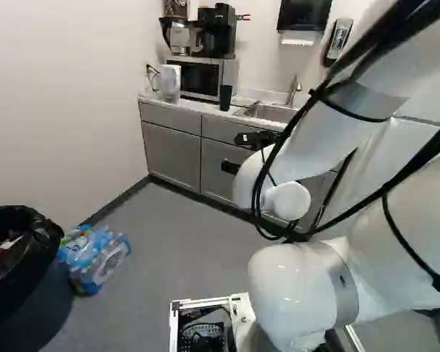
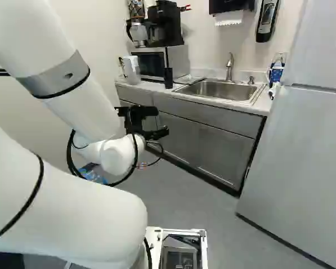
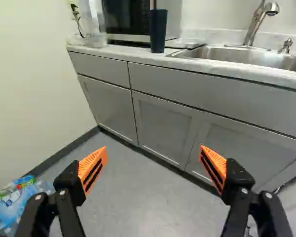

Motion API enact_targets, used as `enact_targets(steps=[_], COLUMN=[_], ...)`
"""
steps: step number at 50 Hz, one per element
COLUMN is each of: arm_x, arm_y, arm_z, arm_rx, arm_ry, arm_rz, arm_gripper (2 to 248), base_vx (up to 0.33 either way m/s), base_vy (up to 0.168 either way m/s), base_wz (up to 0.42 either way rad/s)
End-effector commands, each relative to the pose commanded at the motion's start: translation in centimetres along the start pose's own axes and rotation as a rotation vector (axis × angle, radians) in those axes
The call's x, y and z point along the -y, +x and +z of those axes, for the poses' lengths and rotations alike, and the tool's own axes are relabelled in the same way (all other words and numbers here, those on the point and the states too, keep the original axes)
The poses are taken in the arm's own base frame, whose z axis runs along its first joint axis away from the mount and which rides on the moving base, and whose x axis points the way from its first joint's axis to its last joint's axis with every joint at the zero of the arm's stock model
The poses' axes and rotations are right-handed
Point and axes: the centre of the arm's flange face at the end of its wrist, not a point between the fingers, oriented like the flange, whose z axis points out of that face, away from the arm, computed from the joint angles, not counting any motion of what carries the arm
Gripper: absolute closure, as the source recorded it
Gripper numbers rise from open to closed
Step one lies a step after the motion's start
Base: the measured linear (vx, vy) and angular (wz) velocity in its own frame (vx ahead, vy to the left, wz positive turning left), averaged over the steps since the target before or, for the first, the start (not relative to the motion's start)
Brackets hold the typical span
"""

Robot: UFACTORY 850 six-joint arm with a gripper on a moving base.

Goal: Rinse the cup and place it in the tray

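The cup (image 3: 158,31) is tall, dark and plain, slightly wider at its rim than at its foot. It stands upright on the pale bench (image 3: 126,53), near the front edge, in front of the microwave (image 2: 150,64) and just beside the sink (image 2: 221,89). Its inside is hidden. The tray (image 3: 185,43) looks low, flat and pale, lying level on the bench near the cup; its contents are too small to tell.
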Motion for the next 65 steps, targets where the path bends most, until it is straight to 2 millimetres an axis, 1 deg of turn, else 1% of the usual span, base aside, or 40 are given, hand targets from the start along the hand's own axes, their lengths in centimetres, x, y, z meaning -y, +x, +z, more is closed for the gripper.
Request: enact_targets(steps=[26, 54, 65], arm_x=[-0.1, -2.1, -2.9], arm_y=[0.2, 4.3, 5.8], arm_z=[0.1, 3.1, 3.8], arm_rx=[-0.005, -0.065, -0.092], arm_ry=[-0.002, -0.062, -0.087], arm_rz=[0.001, 0.019, 0.025], arm_gripper=[3, 3, 3], base_vx=[0.0, 0.0, 0.0], base_vy=[0.0, 0.0, 0.0], base_wz=[0.0, 0.0, 0.0])
